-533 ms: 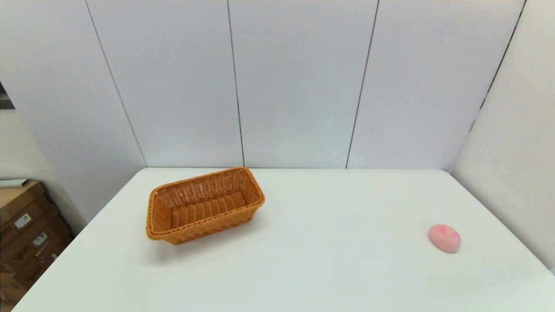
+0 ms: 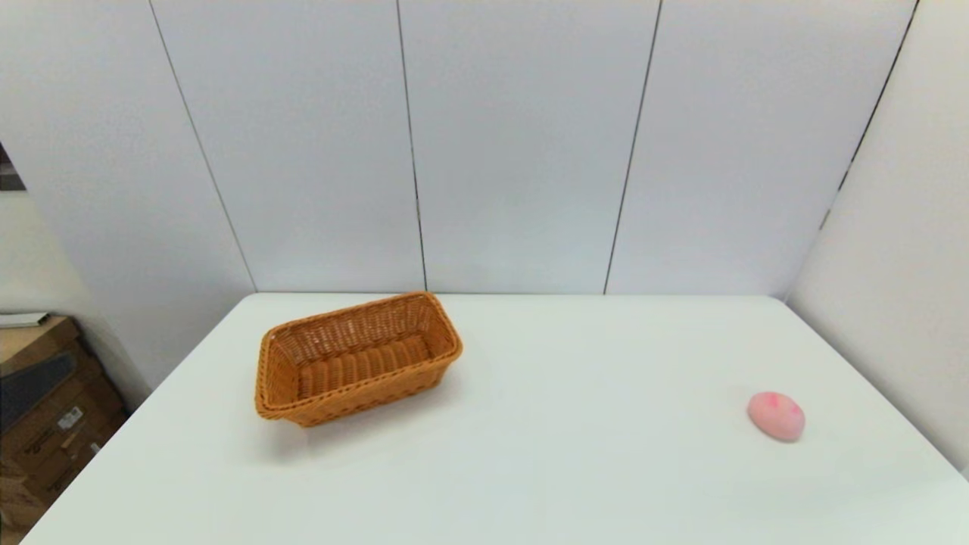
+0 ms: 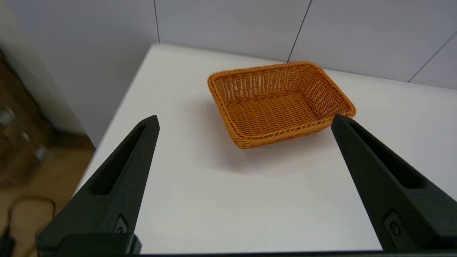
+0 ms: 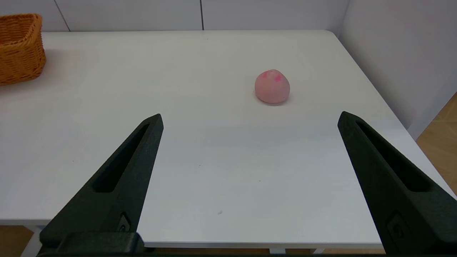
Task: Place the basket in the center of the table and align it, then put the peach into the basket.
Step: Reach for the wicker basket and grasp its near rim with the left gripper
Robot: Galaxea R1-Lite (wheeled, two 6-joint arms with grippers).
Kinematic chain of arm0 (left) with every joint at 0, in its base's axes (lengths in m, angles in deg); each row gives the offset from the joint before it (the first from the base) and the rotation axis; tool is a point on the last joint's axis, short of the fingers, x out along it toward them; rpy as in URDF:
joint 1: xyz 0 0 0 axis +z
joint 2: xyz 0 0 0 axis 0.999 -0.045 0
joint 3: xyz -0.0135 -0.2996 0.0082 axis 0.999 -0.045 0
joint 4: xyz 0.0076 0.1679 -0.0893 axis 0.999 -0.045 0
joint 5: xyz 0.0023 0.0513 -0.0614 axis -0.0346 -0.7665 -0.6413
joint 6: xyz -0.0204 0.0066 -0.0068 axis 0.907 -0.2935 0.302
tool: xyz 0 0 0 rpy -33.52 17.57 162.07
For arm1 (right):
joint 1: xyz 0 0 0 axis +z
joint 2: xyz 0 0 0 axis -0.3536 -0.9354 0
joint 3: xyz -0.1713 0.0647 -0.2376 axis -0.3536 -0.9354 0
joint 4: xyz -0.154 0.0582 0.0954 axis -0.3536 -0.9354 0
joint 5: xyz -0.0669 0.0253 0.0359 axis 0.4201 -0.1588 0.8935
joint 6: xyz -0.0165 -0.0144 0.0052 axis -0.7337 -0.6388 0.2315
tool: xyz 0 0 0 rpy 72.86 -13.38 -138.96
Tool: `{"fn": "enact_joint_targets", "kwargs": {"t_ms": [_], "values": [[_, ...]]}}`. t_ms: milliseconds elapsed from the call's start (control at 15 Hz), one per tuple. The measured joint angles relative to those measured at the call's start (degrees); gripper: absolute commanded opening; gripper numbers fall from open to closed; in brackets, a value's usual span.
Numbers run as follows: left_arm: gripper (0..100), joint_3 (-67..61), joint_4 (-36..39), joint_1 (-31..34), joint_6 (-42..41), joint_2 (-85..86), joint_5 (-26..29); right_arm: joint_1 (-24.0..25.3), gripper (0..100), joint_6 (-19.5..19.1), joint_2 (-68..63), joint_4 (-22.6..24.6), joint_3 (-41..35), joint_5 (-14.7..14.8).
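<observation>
The orange-brown wicker basket sits empty and skewed on the white table, at its back left. Far right on the table, the pink peach lies alone. In the left wrist view my left gripper is open, held near the table's front left corner. It is well short of the basket and holds nothing. My right gripper is open too, above the table's front edge. The peach lies ahead of it, untouched, and the basket's end shows far off.
Grey wall panels close off the back and right of the table. Stacked cardboard boxes stand on the floor beside the table's left edge, with a dark grey shape in front of them.
A dark grey shape has come into the head view at the left edge, over the cardboard boxes. Basket and peach have not moved.
</observation>
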Motion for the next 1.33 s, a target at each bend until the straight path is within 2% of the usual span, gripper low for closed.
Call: {"fn": "enact_joint_targets", "kwargs": {"t_ms": [533,1067,1133,1333], "values": [[100,20.6,2.9,0.1,14.7,-50.4,0.1,0.0,100,0.0,0.0,0.0,0.1,0.0],[100,28.9,2.4,0.2,19.2,-77.8,1.5,0.0,100,0.0,0.0,0.0,0.0,0.0],[0,29.1,2.4,0.4,19.6,-79.7,2.3,0.0,100,0.0,0.0,0.0,0.0,0.0],[0,30.1,1.7,0.5,20.5,-82.7,3.2,0.0,100,0.0,0.0,0.0,0.0,0.0]]}}
